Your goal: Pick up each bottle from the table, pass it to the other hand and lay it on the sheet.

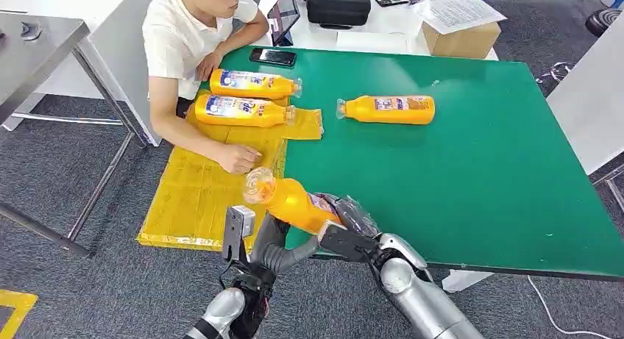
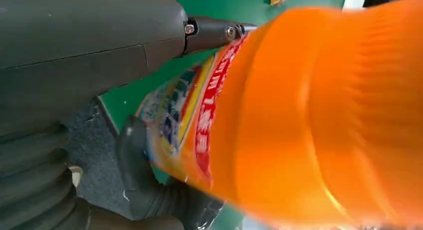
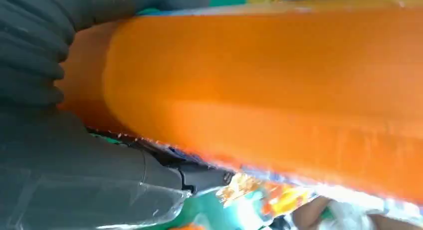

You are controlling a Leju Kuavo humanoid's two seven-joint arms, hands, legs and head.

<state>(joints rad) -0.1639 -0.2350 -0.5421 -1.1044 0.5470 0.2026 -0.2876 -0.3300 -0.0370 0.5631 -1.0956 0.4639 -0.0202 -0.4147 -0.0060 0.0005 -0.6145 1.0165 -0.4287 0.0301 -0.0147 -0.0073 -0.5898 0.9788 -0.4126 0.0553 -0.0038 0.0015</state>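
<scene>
- Head view, far left first: the yellow sheet [image 1: 193,195] hangs over the near-left corner of the green table [image 1: 478,170]. Two orange bottles already lie at its far end, one [image 1: 254,84] behind the other [image 1: 241,111]. A person's hand [image 1: 237,158] rests on the sheet just in front of them.
- My left hand [image 1: 274,245] comes up from below at the table's near edge, right under the bottle I'm carrying [image 1: 291,199]. From the head view I can't tell if those fingers have closed on it. My left wrist camera has the bottle [image 2: 309,120] pressed right up against the hand, with a dark finger [image 2: 149,190] curled under the label end, so I'd guess it's at least touching.
- My right hand [image 1: 352,232] is wrapped around the bottle's base end. The cap points up and left, toward the sheet.
- Reads to me as mid-handover. Next, my left needs a firm grip before my right lets go, then swing left and lay it down without hitting that person's hand.
- The bottle itself: orange liquid, clear cap end, colourful label near the base. Looks smooth and maybe slippery.
- Further right, one more bottle [image 1: 388,109] lies on the bare green, waiting its turn.
</scene>
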